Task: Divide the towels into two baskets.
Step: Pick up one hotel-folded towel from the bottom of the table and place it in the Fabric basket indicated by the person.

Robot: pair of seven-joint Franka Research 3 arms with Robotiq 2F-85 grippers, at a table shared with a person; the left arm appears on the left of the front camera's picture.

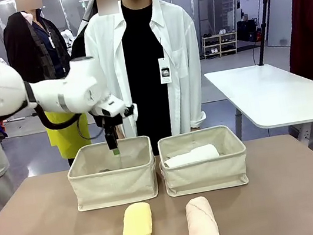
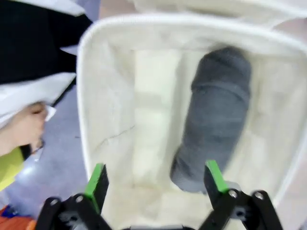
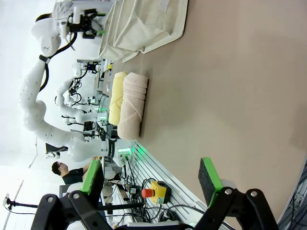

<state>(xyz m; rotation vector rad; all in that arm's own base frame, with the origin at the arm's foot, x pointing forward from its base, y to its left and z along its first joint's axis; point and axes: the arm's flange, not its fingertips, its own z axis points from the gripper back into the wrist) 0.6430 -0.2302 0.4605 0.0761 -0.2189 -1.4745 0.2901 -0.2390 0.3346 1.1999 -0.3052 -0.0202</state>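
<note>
**A:** Left gripper (image 1: 114, 151): how is it to be entered?

**B:** One item. It is held above the open top of the left basket (image 1: 114, 184), fingers pointed down. The green pads are set wide apart and nothing is gripped.

**A:** And the right gripper (image 3: 151, 177)?

**B:** One item. It is recorded in its own wrist view, jaws likewise spread and empty, above the bare table (image 3: 230, 96).

**A:** Towels, counted?

**B:** Four are listed.
- One dark grey towel (image 2: 216, 120) lies inside the left basket, against one side wall.
- One white towel (image 1: 191, 156) lies in the right basket (image 1: 206, 175), its top below the rim.
- One yellow towel (image 1: 136, 234) and one pink towel (image 1: 203, 226) are laid on the table in front of the baskets. The yellow is before the left basket and the pink before the right, and a gap is left between them.

**A:** Baskets?

**B:** Two, beige, set side by side and nearly touching.

**A:** What is supplied by one view and not another?

**B:**
- The inside of the left basket and the grey roll are given by the left wrist view. From the front that interior is largely screened by the basket's wall.
- The white towel and the person in a white shirt (image 1: 145, 65) at the far side are given by the front view.
- In the right wrist view the yellow and pink rolls are seen sideways, and appear pressed together.
</note>
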